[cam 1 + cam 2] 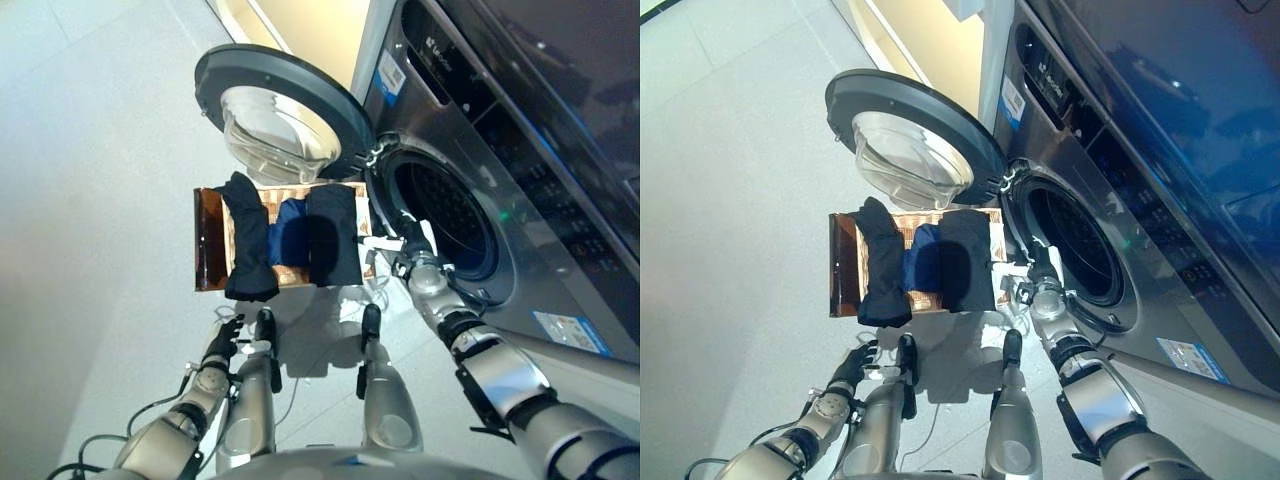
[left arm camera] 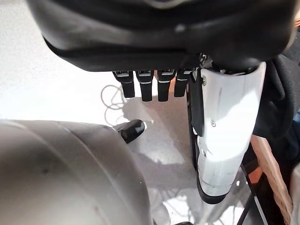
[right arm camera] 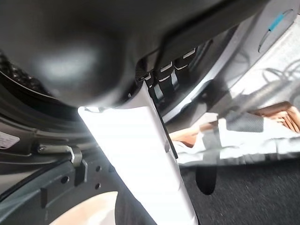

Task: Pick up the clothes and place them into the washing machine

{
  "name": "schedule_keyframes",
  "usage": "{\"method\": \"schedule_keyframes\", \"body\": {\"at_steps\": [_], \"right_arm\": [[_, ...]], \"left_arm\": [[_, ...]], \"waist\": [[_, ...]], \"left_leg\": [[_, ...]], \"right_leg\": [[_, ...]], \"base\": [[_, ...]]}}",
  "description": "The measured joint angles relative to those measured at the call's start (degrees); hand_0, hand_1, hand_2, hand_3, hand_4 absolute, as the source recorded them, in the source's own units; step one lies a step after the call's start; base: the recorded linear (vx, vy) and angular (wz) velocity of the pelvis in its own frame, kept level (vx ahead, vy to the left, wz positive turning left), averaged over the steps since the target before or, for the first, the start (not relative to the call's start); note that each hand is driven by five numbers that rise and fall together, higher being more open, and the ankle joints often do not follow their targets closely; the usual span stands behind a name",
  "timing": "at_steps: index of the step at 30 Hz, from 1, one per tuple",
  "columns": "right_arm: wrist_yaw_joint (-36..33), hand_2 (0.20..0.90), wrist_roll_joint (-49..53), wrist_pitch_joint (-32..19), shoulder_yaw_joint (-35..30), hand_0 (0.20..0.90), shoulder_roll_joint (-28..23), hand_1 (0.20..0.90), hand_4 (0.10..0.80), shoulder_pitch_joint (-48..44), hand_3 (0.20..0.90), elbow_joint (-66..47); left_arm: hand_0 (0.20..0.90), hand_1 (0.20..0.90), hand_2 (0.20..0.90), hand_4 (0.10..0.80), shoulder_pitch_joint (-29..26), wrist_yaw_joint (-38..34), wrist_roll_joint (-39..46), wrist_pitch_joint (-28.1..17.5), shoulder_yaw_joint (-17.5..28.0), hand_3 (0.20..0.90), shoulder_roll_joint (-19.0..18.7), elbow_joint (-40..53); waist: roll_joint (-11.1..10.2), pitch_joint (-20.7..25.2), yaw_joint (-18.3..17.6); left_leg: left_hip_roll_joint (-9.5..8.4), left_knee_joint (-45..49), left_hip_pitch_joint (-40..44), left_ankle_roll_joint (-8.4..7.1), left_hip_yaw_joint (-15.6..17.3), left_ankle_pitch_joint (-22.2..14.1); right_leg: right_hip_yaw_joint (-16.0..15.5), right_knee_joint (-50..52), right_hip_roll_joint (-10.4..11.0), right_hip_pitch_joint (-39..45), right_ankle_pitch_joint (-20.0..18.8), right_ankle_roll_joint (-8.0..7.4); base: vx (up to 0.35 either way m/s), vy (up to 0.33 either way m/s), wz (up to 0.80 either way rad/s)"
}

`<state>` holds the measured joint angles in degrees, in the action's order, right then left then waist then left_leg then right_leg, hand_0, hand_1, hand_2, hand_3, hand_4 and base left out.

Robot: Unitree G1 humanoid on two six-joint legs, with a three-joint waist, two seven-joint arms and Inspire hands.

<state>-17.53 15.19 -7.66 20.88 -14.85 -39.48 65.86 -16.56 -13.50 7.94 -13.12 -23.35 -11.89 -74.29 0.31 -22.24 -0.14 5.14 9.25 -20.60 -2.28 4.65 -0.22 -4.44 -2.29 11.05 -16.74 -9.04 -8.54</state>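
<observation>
While the clothes (image 1: 290,240) lie draped over a brown woven basket (image 1: 208,240) on the floor, just left of the washing machine (image 1: 470,150), no piece is held, so I judge the task is at its start, at the reaching step. From the left eye view, the right hand (image 1: 412,243) hangs at the near rim of the drum opening (image 1: 445,215), beside the basket's right edge, with nothing in it. The left hand (image 1: 225,340) is low, near the robot, well apart from the basket. The round door (image 1: 280,110) stands wide open, a grey ring around a clear glass bowl.

Seen by the right eye, the clothes are dark soft pieces, black with one blue between them.

By the left wrist view, the left hand's fingers (image 2: 140,84) are straight and relaxed, empty, over the pale smooth floor (image 2: 56,75).

By the right wrist view, the right hand's fingers (image 3: 164,77) are only partly visible, relaxed, holding nothing.

Next, a hand must come down on the cloth and close on it.
</observation>
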Motion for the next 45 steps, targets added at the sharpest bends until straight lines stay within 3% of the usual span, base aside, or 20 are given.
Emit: {"method": "schedule_keyframes", "body": {"at_steps": [24, 37, 45], "right_arm": [[-2.54, 0.900, 5.57, -0.14, 2.59, 0.900, 5.11, 0.900, 0.800, -4.18, 0.900, -3.42], [-4.06, 0.900, 5.62, -1.11, 3.67, 0.900, 3.66, 0.900, 0.800, -5.87, 0.900, -4.29], [-6.48, 0.900, 5.56, -2.26, 1.96, 0.900, 0.92, 0.900, 0.800, -7.29, 0.900, -6.58]], "left_arm": [[0.900, 0.900, 0.900, 0.800, -3.45, -2.93, 2.86, -0.64, -0.28, 0.900, -0.09, 1.75], [0.900, 0.900, 0.900, 0.800, -4.03, -3.92, 5.82, -1.18, -0.31, 0.900, -0.41, 4.22], [0.900, 0.900, 0.900, 0.800, -3.12, -4.44, 6.74, -2.62, -0.48, 0.900, -2.41, 13.62]], "waist": [[-0.66, -2.95, 2.64], [-1.00, -4.76, 2.66], [0.43, -6.81, 2.78]], "left_leg": [[-0.66, 2.14, -4.16, 0.29, -2.82, 0.87], [-0.76, 2.64, -6.93, 0.40, -3.12, 1.07], [-0.98, 2.33, -10.56, 0.57, -3.31, 2.03]], "right_leg": [[-2.27, 1.01, 0.44, -1.84, -0.30, 0.23], [-2.56, 1.08, 0.52, -4.15, -0.58, 0.08], [-2.62, 1.22, 0.79, -7.83, -1.02, 0.02]], "base": [[-0.011, 0.012, 0.06], [0.011, -0.003, 0.01], [0.002, 0.005, 0.03]]}}
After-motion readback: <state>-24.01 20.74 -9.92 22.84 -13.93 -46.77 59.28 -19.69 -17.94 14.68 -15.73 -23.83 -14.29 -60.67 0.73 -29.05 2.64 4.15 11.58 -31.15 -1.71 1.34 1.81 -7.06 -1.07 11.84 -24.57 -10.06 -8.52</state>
